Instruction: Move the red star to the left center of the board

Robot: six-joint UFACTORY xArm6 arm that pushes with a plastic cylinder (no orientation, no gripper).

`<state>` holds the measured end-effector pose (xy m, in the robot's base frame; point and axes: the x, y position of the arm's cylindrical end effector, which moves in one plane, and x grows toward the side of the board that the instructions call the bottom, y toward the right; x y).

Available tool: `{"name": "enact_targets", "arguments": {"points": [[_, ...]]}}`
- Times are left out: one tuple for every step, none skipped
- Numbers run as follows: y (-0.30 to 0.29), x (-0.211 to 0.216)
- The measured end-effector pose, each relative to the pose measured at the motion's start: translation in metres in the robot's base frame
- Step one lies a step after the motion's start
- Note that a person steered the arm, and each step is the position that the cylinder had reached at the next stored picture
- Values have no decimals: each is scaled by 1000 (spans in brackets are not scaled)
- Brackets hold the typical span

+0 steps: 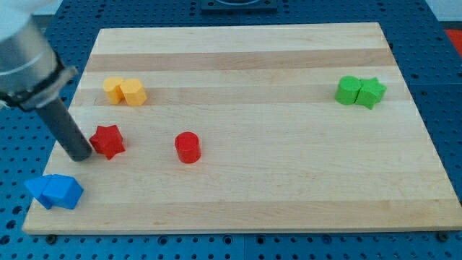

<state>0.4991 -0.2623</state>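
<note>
The red star [108, 141], a chunky five-pointed block, lies flat with my tip [79, 156] touching its left, holding nothing.

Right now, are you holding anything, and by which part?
Nothing is held. My tip only stands close against the view's left side of the red star.

Bench [289, 188]: pale wooden board, lying on a blue surface.
Yellow blocks [124, 91]: two, touching, near the view's upper left.
Red cylinder [188, 147]: upright, left of centre, standing alone.
Green blocks [360, 91]: two, touching; the right one star-shaped; view's upper right.
Blue blocks [55, 191]: two, touching, at the lower left corner, overhanging the edge.
</note>
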Motion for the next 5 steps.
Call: {"name": "enact_targets", "arguments": {"points": [[-5,1],[12,29],[58,39],[80,31],[66,-4]]}}
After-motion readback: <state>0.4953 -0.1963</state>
